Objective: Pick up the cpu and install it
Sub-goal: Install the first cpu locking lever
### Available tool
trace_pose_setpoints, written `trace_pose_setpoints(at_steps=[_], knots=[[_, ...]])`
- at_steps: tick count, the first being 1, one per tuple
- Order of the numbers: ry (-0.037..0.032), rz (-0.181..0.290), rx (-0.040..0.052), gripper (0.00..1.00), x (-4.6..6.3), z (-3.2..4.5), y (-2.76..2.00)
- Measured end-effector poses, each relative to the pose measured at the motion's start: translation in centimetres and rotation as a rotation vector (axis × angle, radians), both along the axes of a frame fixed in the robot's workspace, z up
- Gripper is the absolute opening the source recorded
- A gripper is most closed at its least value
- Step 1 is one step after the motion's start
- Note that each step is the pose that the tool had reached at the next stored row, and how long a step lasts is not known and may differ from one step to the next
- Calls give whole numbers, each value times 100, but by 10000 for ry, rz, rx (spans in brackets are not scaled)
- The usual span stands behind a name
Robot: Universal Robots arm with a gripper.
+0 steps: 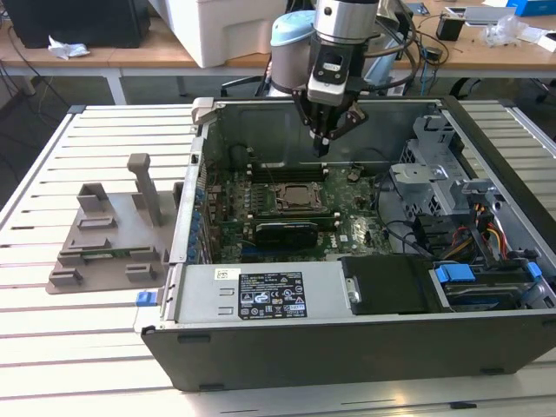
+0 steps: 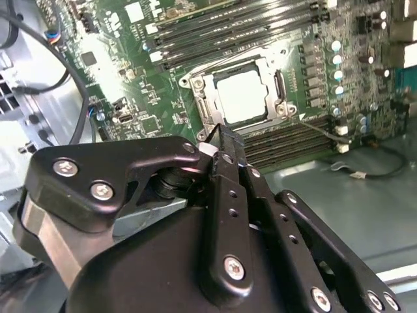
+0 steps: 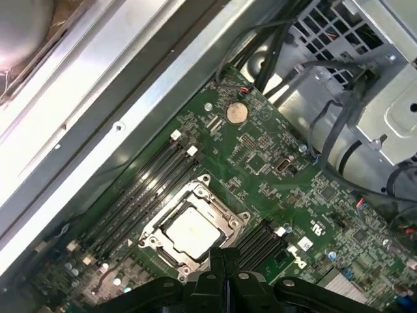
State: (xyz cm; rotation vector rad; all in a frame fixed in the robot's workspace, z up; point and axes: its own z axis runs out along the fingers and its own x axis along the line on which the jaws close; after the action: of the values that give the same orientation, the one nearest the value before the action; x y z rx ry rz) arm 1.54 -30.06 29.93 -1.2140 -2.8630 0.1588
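Observation:
The cpu [image 1: 300, 198] lies flat in the metal-framed socket of the green motherboard [image 1: 347, 228], inside the open computer case. Its silver-white top shows in both wrist views [image 2: 244, 96] [image 3: 189, 228]. My gripper [image 1: 321, 149] hangs above the board, a little toward the case's far wall from the socket. Its black fingers [image 2: 225, 189] are shut together, tips meeting in a point, with nothing between them. In the first wrist view the gripper [image 3: 225, 255] sits just beside the socket's edge, apart from the chip.
A grey moulded tray [image 1: 113, 234] with upright posts rests on the slatted table at the exterior view's left. The case walls [image 1: 195, 200] ring the board. A drive cage [image 1: 443, 174] and cables [image 1: 486, 234] fill the exterior view's right. Memory slots [image 2: 221, 26] flank the socket.

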Motion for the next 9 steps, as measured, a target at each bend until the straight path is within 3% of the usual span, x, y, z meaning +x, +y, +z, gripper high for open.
trace_pose_setpoints(at_steps=[9], knots=[[0, 1791, 1, 11, 0, 0, 0]])
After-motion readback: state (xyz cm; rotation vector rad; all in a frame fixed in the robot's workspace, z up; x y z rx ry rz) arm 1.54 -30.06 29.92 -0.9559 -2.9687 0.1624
